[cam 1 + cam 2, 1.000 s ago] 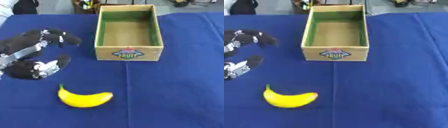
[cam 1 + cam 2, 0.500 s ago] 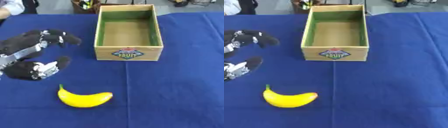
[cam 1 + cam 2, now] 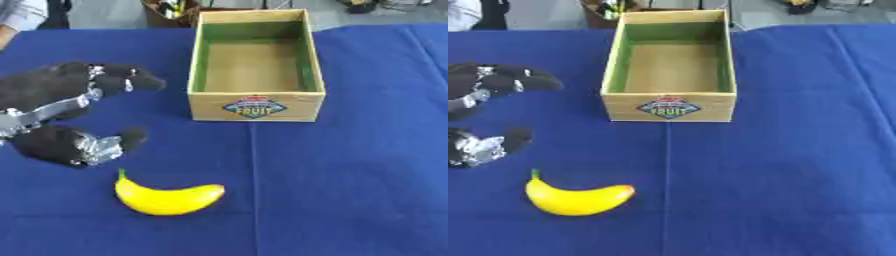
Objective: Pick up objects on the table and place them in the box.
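Observation:
A yellow banana (image 3: pixel 166 196) lies on the blue tablecloth near the front left, its stem end pointing up-left. The wooden box (image 3: pixel 255 104), open on top with green inner walls and a fruit label on its front, stands behind it at the middle; nothing shows inside. My left hand (image 3: pixel 61 117), black with silver joints, hovers at the left, just above and left of the banana. Its fingers (image 3: pixel 122 80) and thumb (image 3: pixel 109 145) are spread apart and hold nothing. The right hand shows in no view.
The blue cloth (image 3: pixel 367 175) covers the whole table. A brown bin with small items (image 3: pixel 171 10) stands past the far edge, and a person's sleeve (image 3: pixel 22 12) shows at the far left corner.
The left hand has stayed almost still, edging slightly toward the banana. Banana and box have not moved.

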Motion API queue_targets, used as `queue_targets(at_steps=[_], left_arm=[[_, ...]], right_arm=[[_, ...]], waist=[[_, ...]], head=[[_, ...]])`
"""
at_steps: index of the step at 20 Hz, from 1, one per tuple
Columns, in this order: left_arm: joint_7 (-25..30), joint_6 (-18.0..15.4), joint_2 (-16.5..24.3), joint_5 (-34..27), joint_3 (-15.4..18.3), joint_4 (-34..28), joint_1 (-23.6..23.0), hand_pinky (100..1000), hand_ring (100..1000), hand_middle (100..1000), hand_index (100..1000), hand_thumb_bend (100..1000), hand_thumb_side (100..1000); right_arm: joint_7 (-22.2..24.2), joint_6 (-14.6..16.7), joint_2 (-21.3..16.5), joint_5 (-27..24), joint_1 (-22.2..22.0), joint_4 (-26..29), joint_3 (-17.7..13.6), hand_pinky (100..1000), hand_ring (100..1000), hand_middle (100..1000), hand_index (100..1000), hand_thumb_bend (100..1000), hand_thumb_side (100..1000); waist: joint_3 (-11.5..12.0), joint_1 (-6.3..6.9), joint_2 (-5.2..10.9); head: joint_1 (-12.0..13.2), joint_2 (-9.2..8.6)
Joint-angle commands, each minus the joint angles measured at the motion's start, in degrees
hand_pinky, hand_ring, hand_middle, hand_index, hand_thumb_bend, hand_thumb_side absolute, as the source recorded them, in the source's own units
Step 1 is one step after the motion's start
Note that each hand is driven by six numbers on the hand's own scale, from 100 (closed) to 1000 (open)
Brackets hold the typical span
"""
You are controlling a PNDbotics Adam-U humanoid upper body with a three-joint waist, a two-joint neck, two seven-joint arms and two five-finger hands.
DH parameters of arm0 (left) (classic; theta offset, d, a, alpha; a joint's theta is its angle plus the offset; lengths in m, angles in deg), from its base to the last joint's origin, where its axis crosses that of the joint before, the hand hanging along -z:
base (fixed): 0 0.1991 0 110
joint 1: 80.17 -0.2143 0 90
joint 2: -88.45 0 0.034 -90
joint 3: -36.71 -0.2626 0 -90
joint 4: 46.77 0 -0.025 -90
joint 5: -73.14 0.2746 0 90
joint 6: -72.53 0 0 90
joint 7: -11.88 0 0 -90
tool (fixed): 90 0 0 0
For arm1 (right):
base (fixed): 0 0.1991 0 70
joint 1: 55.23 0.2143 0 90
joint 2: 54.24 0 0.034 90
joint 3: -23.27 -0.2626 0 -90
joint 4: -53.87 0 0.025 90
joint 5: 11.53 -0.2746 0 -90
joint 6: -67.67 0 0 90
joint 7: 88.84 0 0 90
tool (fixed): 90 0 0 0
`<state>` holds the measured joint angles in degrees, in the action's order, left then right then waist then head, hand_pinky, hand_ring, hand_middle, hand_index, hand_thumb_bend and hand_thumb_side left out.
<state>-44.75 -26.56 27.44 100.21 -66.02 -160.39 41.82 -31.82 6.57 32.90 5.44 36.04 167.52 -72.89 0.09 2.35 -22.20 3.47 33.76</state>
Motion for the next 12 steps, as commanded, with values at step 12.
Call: queue_targets(at_steps=[12], left_arm=[[1.08, 8.25, 9.15, 3.76, -7.17, -0.97, 2.30, 884, 916, 890, 1000, 594, 971]], right_arm=[[0.64, -0.19, -1.20, -1.09, -0.14, 0.95, -0.16, 704, 637, 556, 735, 100, 855]], waist=[[0.32, 0.41, 1.69]], head=[[-0.65, 0.50]])
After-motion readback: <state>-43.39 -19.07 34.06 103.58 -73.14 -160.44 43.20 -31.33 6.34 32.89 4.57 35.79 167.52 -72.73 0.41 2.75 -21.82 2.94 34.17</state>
